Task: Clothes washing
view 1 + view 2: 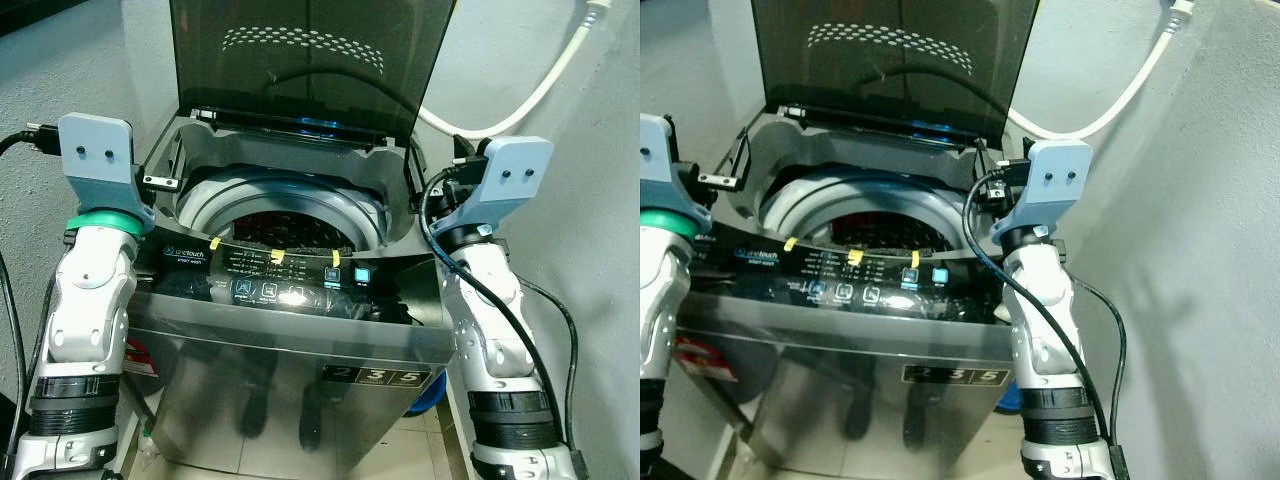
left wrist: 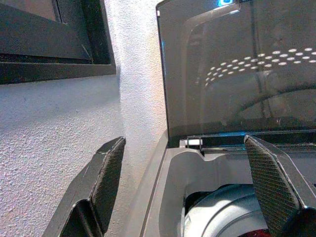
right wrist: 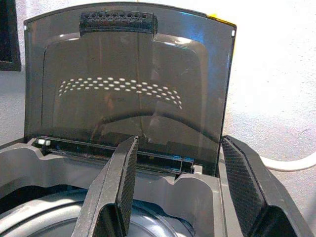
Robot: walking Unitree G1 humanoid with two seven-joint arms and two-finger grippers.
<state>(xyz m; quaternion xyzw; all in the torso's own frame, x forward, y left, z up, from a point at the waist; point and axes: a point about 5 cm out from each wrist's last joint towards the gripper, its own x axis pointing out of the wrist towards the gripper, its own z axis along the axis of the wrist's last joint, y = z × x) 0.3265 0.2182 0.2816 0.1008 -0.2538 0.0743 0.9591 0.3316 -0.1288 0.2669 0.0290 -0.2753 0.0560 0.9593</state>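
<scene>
Nearest you, the grey top-loading washing machine's black control panel point(image 1: 290, 280) sits between your raised arms. Your left gripper point(image 2: 187, 187) and right gripper point(image 3: 182, 192) both stand spread wide, holding nothing, at the tub's sides. Dark and red clothes point(image 1: 290, 232) lie inside the steel drum. Behind, the smoked translucent lid point(image 1: 300, 60) stands upright; bump it reaching in and it may drop onto your fingers.

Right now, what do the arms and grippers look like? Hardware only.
Both arms are silver-white segmented shells with black ribbed collars near the bottom. Each wrist carries a blue-grey bracket with two screw holes; the left arm has a green ring below it. Black cables loop along the right arm. The left gripper and right gripper each have two long black fingers with textured mesh-like pads.
</scene>
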